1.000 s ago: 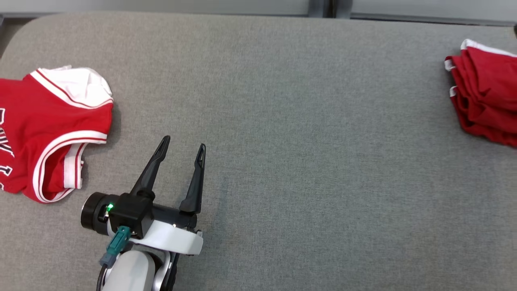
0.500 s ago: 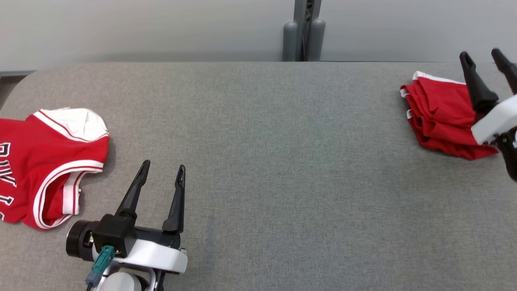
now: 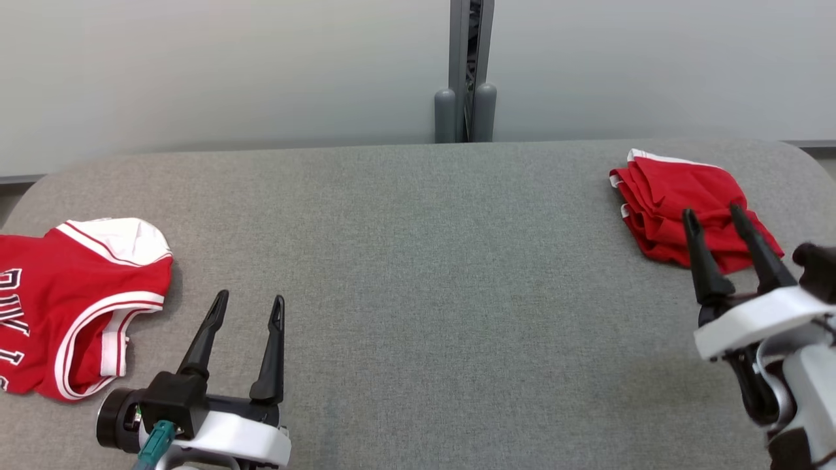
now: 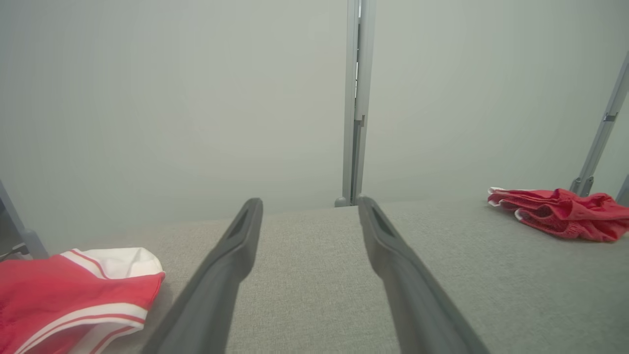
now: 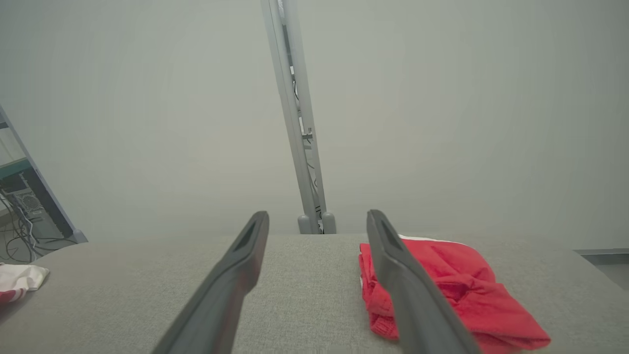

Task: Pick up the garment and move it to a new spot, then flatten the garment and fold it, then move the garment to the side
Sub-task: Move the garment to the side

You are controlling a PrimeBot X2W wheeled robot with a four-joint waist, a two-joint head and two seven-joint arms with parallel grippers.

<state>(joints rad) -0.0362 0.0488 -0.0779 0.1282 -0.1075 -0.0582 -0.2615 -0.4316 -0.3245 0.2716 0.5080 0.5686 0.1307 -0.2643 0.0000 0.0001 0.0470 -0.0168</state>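
Note:
A folded red garment [image 3: 679, 202] with white trim lies at the table's far right, also in the left wrist view [image 4: 560, 214] and the right wrist view [image 5: 452, 285]. A second garment, a red jersey [image 3: 72, 307] with white collar and stripes, lies spread at the left edge [image 4: 73, 290]. My right gripper [image 3: 712, 213] stands open just in front of the folded garment, holding nothing [image 5: 317, 215]. Beside the jersey, to its right, my left gripper [image 3: 250, 299] is open and empty above bare cloth [image 4: 309, 202].
The grey fabric-covered table [image 3: 424, 261] has rounded corners and a wide bare middle. A grey metal post [image 3: 465, 72] stands behind its far edge against a pale wall. Cables and shelving [image 5: 19, 216] show past the left end.
The head camera has tipped up, bringing the wall into view. My right gripper has come into view and drawn back toward me off the folded garment. Both grippers stay open.

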